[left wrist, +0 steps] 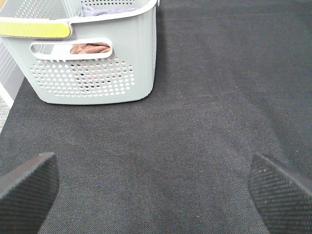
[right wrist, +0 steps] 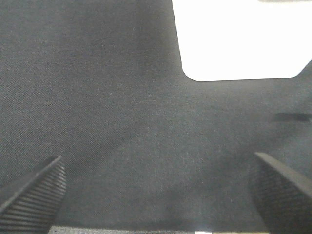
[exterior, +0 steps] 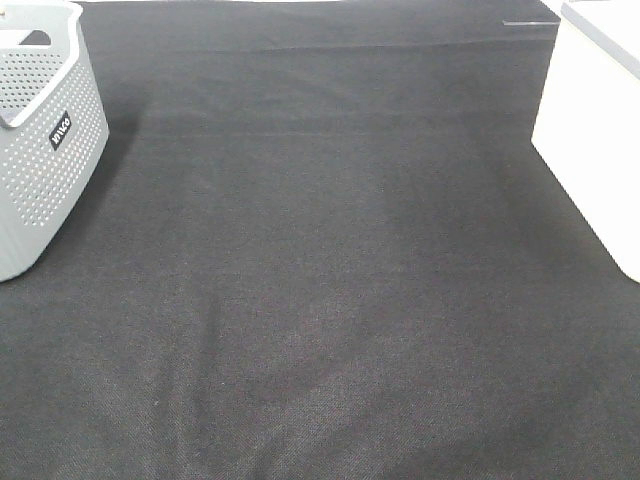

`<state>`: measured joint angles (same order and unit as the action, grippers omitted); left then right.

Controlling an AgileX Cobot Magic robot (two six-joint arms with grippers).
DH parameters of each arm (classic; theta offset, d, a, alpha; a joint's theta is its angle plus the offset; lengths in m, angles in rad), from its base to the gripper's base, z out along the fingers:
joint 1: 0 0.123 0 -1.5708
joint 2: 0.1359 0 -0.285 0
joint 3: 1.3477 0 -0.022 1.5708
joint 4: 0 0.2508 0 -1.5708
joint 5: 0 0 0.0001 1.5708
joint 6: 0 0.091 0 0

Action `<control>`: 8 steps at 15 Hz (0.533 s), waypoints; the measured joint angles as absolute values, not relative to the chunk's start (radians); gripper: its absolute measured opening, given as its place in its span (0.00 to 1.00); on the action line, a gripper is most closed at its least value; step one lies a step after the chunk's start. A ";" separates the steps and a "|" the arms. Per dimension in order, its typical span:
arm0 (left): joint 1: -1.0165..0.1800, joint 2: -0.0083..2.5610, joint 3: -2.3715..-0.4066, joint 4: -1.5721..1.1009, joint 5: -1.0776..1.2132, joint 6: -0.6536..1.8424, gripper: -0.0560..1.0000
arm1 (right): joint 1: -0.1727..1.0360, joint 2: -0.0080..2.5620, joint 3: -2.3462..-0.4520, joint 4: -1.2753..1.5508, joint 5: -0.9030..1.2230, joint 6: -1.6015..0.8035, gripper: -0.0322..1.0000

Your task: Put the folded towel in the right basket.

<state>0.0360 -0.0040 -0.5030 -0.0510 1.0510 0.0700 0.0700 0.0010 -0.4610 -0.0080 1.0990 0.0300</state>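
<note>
No towel lies on the black cloth. The grey perforated left basket stands at the far left; in the left wrist view a brown towel shows through its handle slot and a grey-blue cloth at its rim. The white right basket stands at the far right and also shows in the right wrist view. My left gripper is open and empty over bare cloth, short of the grey basket. My right gripper is open and empty, short of the white basket. Neither gripper shows in the exterior high view.
The black cloth covers the whole table between the two baskets. The grey basket has a yellow-green handle bar. A pale floor strip marks the table's edge beside that basket.
</note>
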 joint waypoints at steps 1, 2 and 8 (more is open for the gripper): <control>0.036 -0.004 -0.503 -0.051 1.051 0.070 0.99 | 0.070 -0.003 -0.458 -0.011 1.104 0.030 0.98; 0.036 -0.004 -0.503 -0.051 1.051 0.070 0.99 | 0.070 -0.003 -0.458 -0.011 1.104 0.030 0.98; 0.036 -0.004 -0.503 -0.051 1.051 0.070 0.99 | 0.064 -0.003 -0.457 -0.011 1.104 0.030 0.98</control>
<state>0.0360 -0.0040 -0.5030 -0.0510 1.0510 0.0700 0.0640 -0.0030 -0.4570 -0.0110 1.1040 0.0300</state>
